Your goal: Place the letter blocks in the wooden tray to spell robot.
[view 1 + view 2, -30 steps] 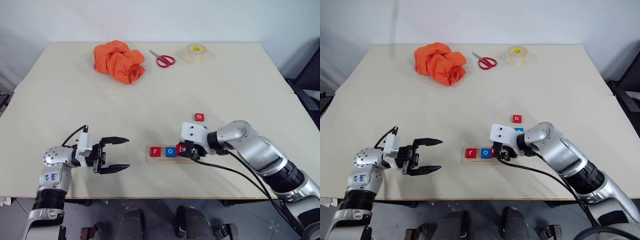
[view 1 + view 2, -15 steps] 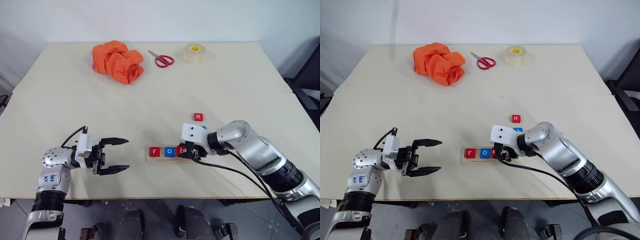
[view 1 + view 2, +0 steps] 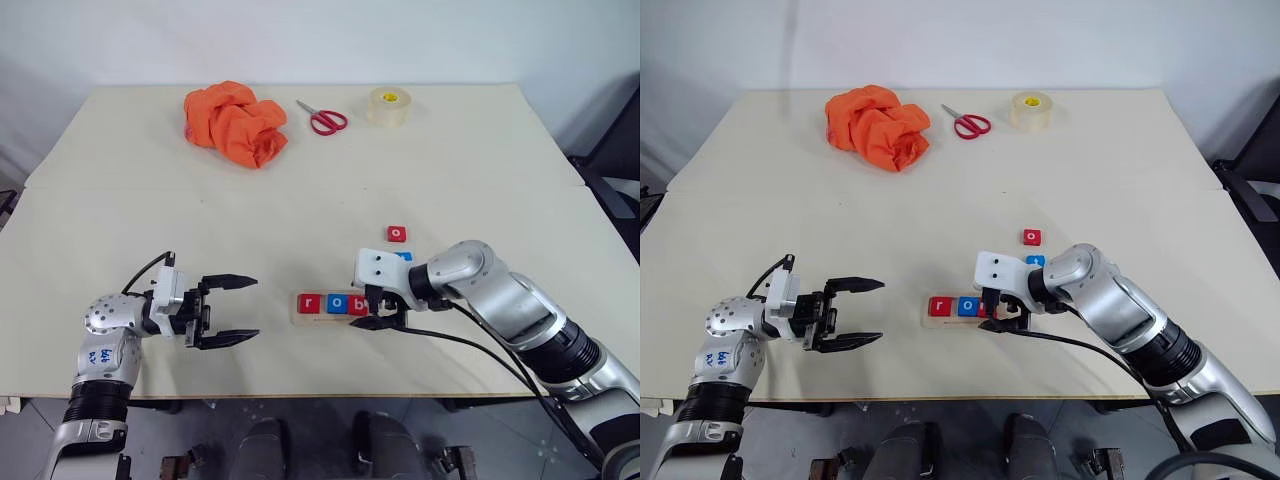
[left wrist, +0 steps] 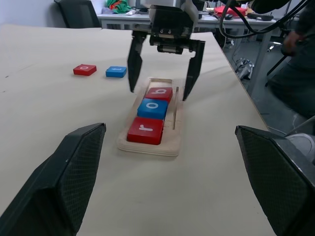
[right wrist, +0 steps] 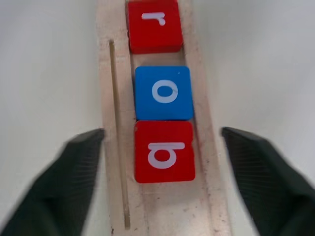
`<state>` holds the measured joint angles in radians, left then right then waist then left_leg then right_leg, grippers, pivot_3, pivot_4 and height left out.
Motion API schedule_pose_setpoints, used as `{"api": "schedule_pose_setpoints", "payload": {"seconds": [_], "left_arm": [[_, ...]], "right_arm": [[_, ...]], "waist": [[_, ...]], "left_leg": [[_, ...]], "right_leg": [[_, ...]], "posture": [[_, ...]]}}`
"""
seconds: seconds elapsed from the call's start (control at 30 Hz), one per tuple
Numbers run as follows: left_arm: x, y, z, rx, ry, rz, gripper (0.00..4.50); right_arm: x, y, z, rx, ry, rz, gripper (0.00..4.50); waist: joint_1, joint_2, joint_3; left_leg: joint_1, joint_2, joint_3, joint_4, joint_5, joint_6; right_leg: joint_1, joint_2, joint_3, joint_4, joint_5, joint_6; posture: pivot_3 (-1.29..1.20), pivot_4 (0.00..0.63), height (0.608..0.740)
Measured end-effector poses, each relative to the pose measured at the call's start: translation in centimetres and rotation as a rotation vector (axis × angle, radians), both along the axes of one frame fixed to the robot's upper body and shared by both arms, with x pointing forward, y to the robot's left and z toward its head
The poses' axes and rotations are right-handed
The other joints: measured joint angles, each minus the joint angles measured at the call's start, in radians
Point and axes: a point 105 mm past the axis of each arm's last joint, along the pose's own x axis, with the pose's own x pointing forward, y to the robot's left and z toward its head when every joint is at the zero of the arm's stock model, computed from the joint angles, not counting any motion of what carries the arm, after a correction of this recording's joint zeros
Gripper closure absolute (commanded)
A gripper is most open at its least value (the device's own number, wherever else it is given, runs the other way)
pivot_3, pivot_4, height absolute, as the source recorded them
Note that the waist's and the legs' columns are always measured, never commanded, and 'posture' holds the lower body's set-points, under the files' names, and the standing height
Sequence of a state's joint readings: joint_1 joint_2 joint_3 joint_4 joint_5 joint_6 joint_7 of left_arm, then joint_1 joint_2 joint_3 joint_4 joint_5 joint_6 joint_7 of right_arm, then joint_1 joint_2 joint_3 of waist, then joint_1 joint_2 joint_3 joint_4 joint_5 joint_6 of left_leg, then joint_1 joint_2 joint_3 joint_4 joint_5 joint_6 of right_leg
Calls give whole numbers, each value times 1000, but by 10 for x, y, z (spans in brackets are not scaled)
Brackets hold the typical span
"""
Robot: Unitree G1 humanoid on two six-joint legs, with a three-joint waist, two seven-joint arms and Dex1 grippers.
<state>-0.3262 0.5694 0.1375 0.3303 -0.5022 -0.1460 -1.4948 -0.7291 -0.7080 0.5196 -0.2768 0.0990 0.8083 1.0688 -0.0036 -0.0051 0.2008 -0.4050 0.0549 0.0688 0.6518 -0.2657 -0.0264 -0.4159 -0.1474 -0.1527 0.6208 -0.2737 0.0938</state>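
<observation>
On a pale bench point(image 3: 300, 200), the long pale wooden tray point(image 5: 114, 147) holds 3 small flat square letter blocks in a row: a red r block point(image 5: 153, 24), a blue o block point(image 5: 163, 92) and a red b block point(image 5: 164, 151), with the rest of the groove beyond the b bare. The right gripper point(image 4: 161, 69) hangs just above the b block, its 2 black fingers point(image 4: 134, 61) spread wide to either side of the tray and grasping nothing. The left gripper point(image 3: 228, 310) waits well apart from the tray, fingers also spread and empty. 2 blocks remain loose on the bench near the tray, a red o block point(image 3: 397, 233) and a blue block point(image 4: 116, 72) just beside it, presumably the t. The blocks look light, rigid and smooth-faced, unlikely to break, but thin enough that a pinch should fall on 2 opposite side edges, low and square, lest one tip or skid. The tray itself seems light and could slide if nudged.
</observation>
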Motion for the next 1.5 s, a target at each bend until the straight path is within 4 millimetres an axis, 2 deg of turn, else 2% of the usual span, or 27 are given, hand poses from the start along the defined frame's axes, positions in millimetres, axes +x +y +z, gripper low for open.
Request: {"api": "schedule_pose_setpoints", "payload": {"seconds": [0.17,0.27,0.3,0.4,0.5,0.73,1.17,1.5], "left_arm": [[4,-1,3,-3,-13,0,0],[7,-1,3,-9,-7,1,0],[7,-1,3,-9,-6,1,0],[11,-4,6,-14,-15,-7,0],[13,-3,4,-13,-5,2,0],[15,-7,7,-13,-17,-13,0],[6,-5,-3,-4,8,-8,0],[5,-4,-4,-4,14,0,0]], "right_arm": [[-4,1,9,23,-23,12,40],[-10,-7,11,58,-15,-2,40],[-11,-9,11,71,-16,-8,209],[-21,-16,11,99,5,-11,907],[-31,-25,6,98,51,-27,1985],[-32,-23,1,103,70,-33,4460],[-16,-15,-13,92,80,-9,4488],[-15,-12,-9,101,49,12,4488]], "waist": [[1,0,0],[3,0,0],[3,0,0],[6,0,0],[3,0,0],[0,-1,0],[1,-1,0],[2,-1,0]], "left_leg": [[0,0,0,0,0,0],[0,0,0,0,0,0],[0,0,0,0,0,0],[0,0,0,0,0,0],[0,0,0,0,0,1],[0,1,0,0,0,0],[0,1,0,1,0,0],[0,1,0,1,0,0]], "right_leg": [[0,0,0,0,0,0],[0,0,0,0,0,0],[0,0,0,0,0,0],[0,0,0,0,0,0],[0,0,0,-1,0,0],[0,1,0,0,0,0],[0,1,1,0,0,0],[0,1,1,0,0,0]], "posture": [[0,150,740],[0,150,740],[0,150,740],[0,150,740],[0,150,740],[0,150,740],[0,150,740],[0,150,740]]}}
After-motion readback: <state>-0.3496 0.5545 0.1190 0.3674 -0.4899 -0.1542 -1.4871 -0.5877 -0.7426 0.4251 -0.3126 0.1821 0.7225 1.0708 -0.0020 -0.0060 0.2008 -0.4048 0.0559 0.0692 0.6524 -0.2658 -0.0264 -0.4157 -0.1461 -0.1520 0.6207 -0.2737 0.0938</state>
